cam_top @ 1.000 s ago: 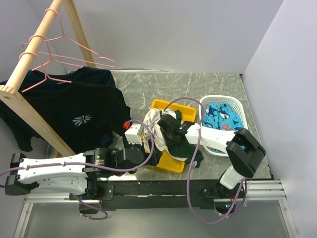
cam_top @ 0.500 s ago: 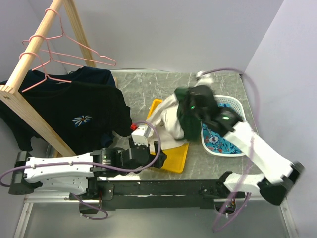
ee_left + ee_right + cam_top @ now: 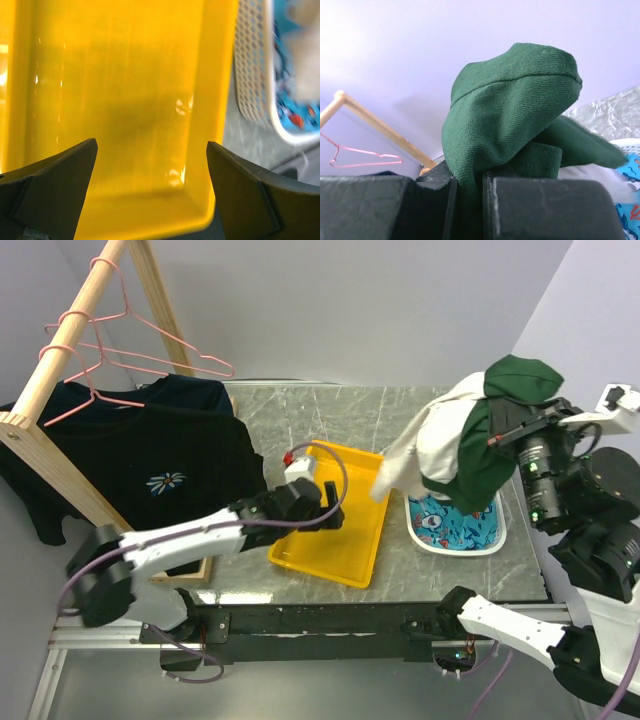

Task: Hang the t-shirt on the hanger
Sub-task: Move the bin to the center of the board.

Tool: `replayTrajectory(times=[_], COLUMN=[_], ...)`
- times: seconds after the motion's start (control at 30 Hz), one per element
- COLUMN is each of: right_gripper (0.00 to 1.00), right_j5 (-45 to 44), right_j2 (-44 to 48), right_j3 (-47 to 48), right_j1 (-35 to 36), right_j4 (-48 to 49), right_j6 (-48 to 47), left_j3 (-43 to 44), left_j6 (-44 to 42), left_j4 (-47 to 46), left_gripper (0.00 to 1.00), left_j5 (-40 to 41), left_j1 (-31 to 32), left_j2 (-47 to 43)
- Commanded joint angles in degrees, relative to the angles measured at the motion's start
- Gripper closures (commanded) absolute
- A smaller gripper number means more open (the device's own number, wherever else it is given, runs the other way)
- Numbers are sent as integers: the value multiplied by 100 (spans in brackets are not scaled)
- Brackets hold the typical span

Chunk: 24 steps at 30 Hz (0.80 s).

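The dark green and off-white t-shirt (image 3: 470, 435) hangs bunched in the air above the white basket (image 3: 498, 540) at the right. My right gripper (image 3: 503, 425) is shut on its green fabric (image 3: 510, 105), raised high. My left gripper (image 3: 328, 508) is open and empty, low over the yellow bin (image 3: 340, 530); its fingers (image 3: 50, 185) frame the bin's floor (image 3: 130, 90). Pink wire hangers (image 3: 130, 355) hang on the wooden rack bar (image 3: 60, 345) at the far left; one shows in the right wrist view (image 3: 362, 160).
A black t-shirt with a daisy print (image 3: 150, 470) hangs on the rack at left. A blue patterned cloth (image 3: 455, 520) lies in the white basket. The marble tabletop (image 3: 330, 415) ends at grey walls behind and to the right.
My right arm has lifted the t-shirt out of the yellow bin, up and to the right over the basket. My left gripper has moved forward over the emptied bin.
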<state>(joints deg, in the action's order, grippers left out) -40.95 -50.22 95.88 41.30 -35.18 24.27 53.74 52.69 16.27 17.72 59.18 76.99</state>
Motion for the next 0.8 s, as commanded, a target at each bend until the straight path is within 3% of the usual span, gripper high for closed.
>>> replayTrajectory(times=[0.0, 0.17, 0.43, 0.77], right_gripper=[100, 100, 100, 100], right_j5=[-229, -72, 306, 632], right_j2=[-146, 11, 486, 970], right_j3=[343, 90, -490, -956], right_j1=[-8, -8, -8, 1], right_j4=[363, 152, -253, -534], right_j6=[-195, -81, 244, 438], left_j3=[759, 1560, 3801, 5223], left_j6=[-241, -373, -856, -1252], left_j4=[-476, -581, 104, 76], left_gripper=[4, 3, 4, 2], left_j5=[-268, -418, -295, -418], left_j1=[-484, -907, -1444, -2067], left_j2=[789, 2090, 4286, 5413])
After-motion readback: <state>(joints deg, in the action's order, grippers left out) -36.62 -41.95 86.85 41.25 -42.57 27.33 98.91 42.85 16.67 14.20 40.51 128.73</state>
